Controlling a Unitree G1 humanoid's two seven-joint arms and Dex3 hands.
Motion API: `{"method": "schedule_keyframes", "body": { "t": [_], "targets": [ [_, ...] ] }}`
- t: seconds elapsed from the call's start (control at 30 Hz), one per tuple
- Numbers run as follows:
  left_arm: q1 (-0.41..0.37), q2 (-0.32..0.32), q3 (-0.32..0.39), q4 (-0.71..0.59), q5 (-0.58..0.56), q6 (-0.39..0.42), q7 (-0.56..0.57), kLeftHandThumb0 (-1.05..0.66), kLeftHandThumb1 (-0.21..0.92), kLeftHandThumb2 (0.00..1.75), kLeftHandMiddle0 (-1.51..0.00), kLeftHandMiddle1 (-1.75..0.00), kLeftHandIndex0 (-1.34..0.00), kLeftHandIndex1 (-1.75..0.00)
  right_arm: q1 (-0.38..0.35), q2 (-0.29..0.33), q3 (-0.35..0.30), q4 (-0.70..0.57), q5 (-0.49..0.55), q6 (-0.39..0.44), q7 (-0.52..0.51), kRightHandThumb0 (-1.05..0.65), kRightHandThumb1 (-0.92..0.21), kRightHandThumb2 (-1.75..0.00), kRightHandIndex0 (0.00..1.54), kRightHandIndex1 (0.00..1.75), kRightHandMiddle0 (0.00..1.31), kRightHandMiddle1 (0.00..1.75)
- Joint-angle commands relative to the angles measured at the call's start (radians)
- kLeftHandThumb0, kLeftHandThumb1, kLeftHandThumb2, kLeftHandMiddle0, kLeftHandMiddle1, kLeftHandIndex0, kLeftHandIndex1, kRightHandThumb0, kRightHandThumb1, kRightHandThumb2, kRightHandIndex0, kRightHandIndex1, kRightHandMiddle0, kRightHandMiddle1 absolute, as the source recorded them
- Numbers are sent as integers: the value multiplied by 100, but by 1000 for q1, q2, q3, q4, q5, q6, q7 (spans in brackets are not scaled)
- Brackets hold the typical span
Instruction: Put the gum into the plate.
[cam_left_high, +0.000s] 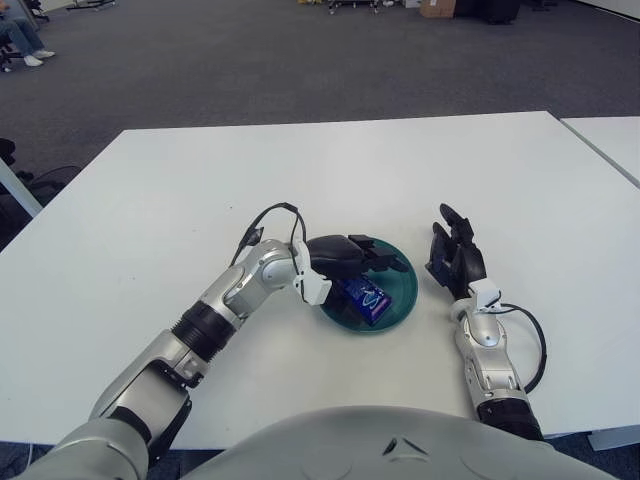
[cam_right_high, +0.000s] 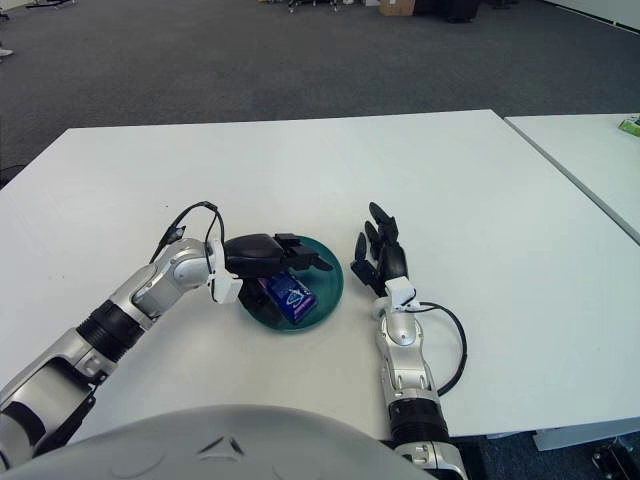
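Gum (cam_left_high: 365, 297), a blue packet, lies flat inside the green plate (cam_left_high: 405, 292), toward the plate's near-left part, tilted at an angle to the table edge. Nothing grips it. The plate sits on the white table (cam_left_high: 150, 200), near the front edge and roughly at the middle of the robot's reach.

The left hand (cam_left_high: 345, 255) hovers over the plate's left and far rim, just above and behind the gum. Its fingers (cam_left_high: 385, 262) are spread loosely and stretch out across the plate toward the right, holding nothing; no clear gap shows between them and the packet in the right eye view. The left forearm runs back from the plate toward the lower left, with a black cable (cam_left_high: 265, 215) looping up from the wrist.

The right hand (cam_left_high: 457, 258) shows just right of the plate, apart from its rim, palm turned toward the plate and fingers extended upward and relaxed, empty. Its forearm reaches back toward the robot's body, with a black cable (cam_left_high: 535, 345) curling off its right side.

A second white table (cam_left_high: 605, 135) stands at the far right, separated from the first by a narrow gap.
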Motion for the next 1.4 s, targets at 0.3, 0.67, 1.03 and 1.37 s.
{"method": "schedule_keyframes", "body": {
  "t": [0.3,0.67,1.03,1.37],
  "targets": [
    [-21,-64,93,123,-83,28,106,-105,92,22,0,0,0,0,59,17,-4,78,23,22,15,-81,-92,-90,30,2,0,42],
    [141,-147,221,81,-206,235,217,-105,88,4,0,0,0,0,59,24,-7,82,19,38,1,-78,-92,-92,30,2,0,47],
    [371,-393,443,245,-468,25,489,-105,92,63,0,0,0,0,78,38,-3,55,27,46,5,-75,-92,-91,29,1,0,46],
    [473,-494,518,231,-534,55,598,-105,92,90,0,0,-2,-1,97,47,1,39,26,55,2,-75,-92,-89,29,0,0,48]
  ]
}}
